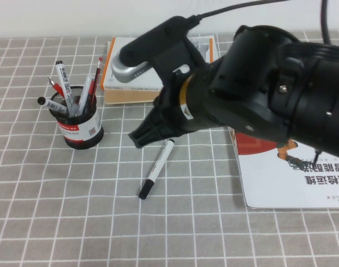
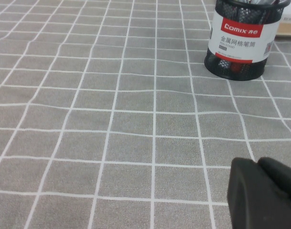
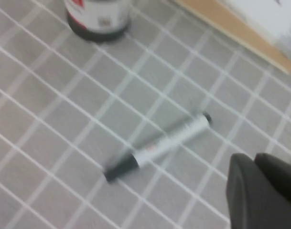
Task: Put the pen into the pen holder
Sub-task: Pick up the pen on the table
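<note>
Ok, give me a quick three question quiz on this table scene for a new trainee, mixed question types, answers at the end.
1. True or false: the pen lies flat on the checked cloth.
2. Where is the pen holder relative to the pen? A) robot's left B) robot's right C) on the book
3. Fill in: the right gripper hovers well above the pen's ___ end, while the left gripper shows only in its wrist view, low over the cloth.

Key: 1 true; 2 A; 3 far.
</note>
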Controlling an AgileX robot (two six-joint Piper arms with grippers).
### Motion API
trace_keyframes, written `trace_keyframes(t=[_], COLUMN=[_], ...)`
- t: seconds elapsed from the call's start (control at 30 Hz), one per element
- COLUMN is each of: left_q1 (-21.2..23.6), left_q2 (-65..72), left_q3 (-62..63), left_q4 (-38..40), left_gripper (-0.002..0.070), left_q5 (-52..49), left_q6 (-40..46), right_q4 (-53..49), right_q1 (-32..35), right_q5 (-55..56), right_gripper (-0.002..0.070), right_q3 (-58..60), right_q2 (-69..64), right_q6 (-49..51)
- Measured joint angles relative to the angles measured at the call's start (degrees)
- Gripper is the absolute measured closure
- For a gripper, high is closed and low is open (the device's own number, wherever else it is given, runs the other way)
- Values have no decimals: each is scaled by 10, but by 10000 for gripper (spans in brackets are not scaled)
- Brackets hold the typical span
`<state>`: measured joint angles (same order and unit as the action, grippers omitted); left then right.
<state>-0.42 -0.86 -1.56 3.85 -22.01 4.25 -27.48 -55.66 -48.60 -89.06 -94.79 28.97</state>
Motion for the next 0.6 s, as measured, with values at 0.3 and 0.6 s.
trace_keyframes(t=[0.3,0.6], left_q1=[0,0], left_q2=[0,0], left_q3=[0,0], left_q4=[0,0], left_gripper=[678,678], left_q5=[0,0], left_q6=[0,0], right_q4=[104,220], right_q1=[49,74], right_q5=[-194,-221], right_gripper=[688,678], right_q3=[-138,-317], right_q2=[-107,-257], right_q6=[-11,-34])
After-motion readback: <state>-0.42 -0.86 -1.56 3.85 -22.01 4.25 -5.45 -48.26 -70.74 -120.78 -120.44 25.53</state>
